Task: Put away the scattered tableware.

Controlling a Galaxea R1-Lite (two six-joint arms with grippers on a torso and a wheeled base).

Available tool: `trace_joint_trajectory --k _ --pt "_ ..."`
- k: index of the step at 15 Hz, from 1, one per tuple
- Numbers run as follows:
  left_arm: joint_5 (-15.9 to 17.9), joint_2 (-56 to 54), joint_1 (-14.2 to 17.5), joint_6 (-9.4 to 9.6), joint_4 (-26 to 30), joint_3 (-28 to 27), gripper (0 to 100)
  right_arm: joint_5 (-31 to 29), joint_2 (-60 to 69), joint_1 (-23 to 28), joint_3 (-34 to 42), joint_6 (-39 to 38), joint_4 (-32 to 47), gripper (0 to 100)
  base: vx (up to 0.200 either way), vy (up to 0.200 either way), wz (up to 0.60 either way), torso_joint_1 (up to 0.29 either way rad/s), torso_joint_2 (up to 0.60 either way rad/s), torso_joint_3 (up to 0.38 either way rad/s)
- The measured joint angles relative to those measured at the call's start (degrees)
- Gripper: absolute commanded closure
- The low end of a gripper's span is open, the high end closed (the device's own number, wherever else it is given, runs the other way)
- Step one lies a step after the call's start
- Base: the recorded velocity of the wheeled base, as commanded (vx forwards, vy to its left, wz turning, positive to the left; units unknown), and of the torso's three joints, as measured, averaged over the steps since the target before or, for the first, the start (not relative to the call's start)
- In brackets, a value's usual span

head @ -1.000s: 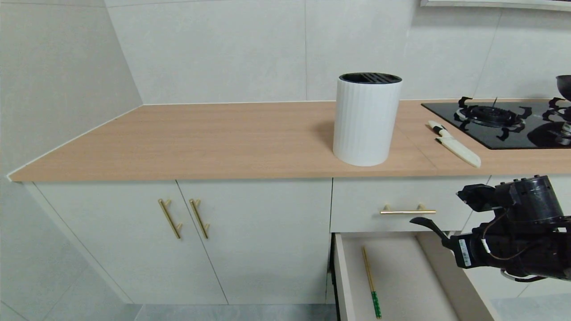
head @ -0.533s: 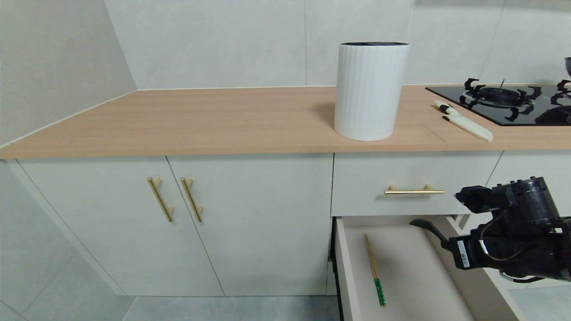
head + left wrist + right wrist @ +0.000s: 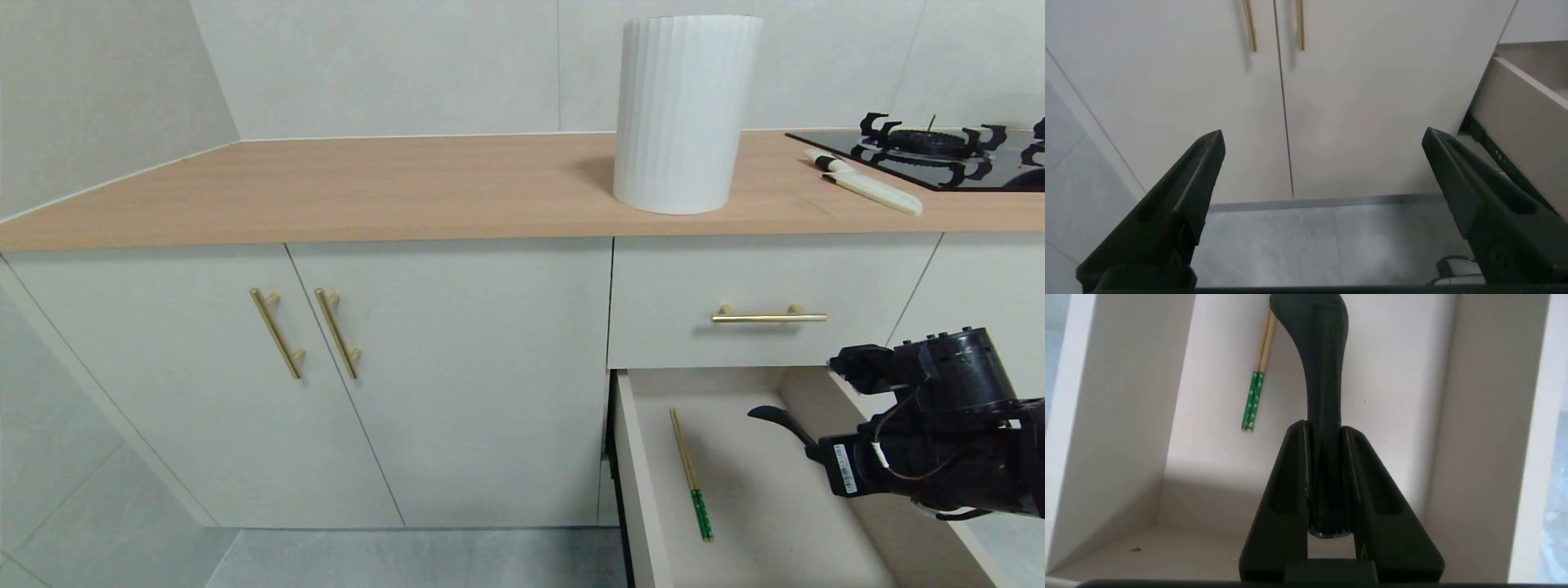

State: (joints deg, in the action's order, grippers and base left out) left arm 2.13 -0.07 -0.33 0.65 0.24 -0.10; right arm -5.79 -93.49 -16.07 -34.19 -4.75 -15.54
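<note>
Black fingers of the right gripper [image 3: 1325, 449] are clamped on the stem of a black utensil [image 3: 1319, 343], whose curved, rounded end sticks out past the fingertips. What kind of utensil it is cannot be made out. The gripper holds it over an open lower drawer [image 3: 633, 482], towards the drawer's right wall, and the utensil's tip looks raised off the pale drawer floor.

On that floor lies a pair of wooden chopsticks [image 3: 691, 475] with green ends. They sit side by side near the left wall, with the green ends towards the drawer's front, well apart from the utensil.

The left gripper [image 3: 1323, 143] has its two dark fingers spread wide with nothing between them. It hangs low in front of the white cabinet doors [image 3: 1372, 98], above a grey tiled floor [image 3: 1315, 245].

Directly above the open drawer is a closed drawer with a gold bar handle [image 3: 768, 315]. The two cabinet doors to its left carry matching gold handles [image 3: 277, 333].

On the wooden countertop [image 3: 367, 184] a tall white ribbed canister [image 3: 686, 114] stands upright. To its right a cream-bladed knife [image 3: 869, 186] lies flat, just beside a black gas hob [image 3: 931, 151].
</note>
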Motion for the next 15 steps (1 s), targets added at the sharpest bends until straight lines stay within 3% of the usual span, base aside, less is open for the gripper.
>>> trace_joint_trajectory --k 7,11,15 --pt "0.0 0.0 0.0 0.00 0.0 0.0 0 0.1 -5.2 -0.3 0.4 0.3 -4.5 100 0.000 0.000 0.00 0.000 0.00 0.000" --pt "0.0 0.0 0.0 0.01 0.0 0.0 0 -0.1 -13.5 -0.2 -0.3 -0.1 -15.3 100 0.000 0.000 0.00 0.000 0.00 0.000" --pt "0.0 0.0 0.0 -0.02 0.0 0.0 0 -4.4 -24.2 -0.2 -2.2 -1.0 -27.3 100 0.000 0.000 0.00 0.000 0.00 0.000"
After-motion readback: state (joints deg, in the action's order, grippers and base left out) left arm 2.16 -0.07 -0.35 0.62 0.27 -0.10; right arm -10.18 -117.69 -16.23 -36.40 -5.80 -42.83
